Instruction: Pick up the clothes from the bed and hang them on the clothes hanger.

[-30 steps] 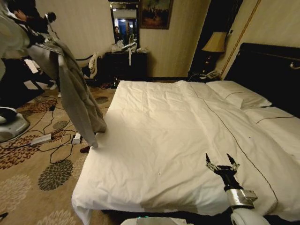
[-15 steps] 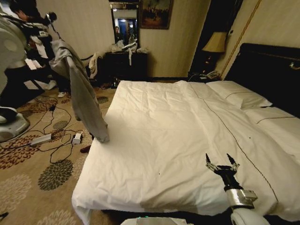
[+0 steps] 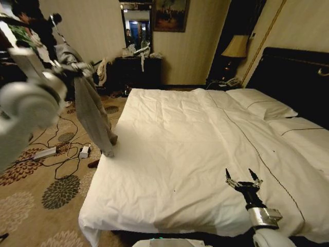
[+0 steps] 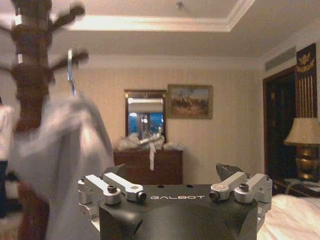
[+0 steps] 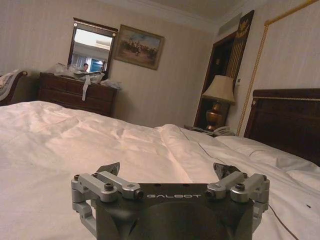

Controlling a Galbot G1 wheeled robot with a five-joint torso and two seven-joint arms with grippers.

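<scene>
Hanging far left off the bed, your shirt looks thin and floppy; grab the collar. Left gripper and right gripper both have fingers apart.

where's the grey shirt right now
In the head view the grey shirt hangs at the far left, off the bed, its hem beside the duvet's left edge above the carpet.

The word "GALBOT" stands in pale letters on the dark housing of the left gripper, seen in the left wrist view. The same word "GALBOT" stands on the housing of the right gripper in the right wrist view. No other text can be read.
</scene>
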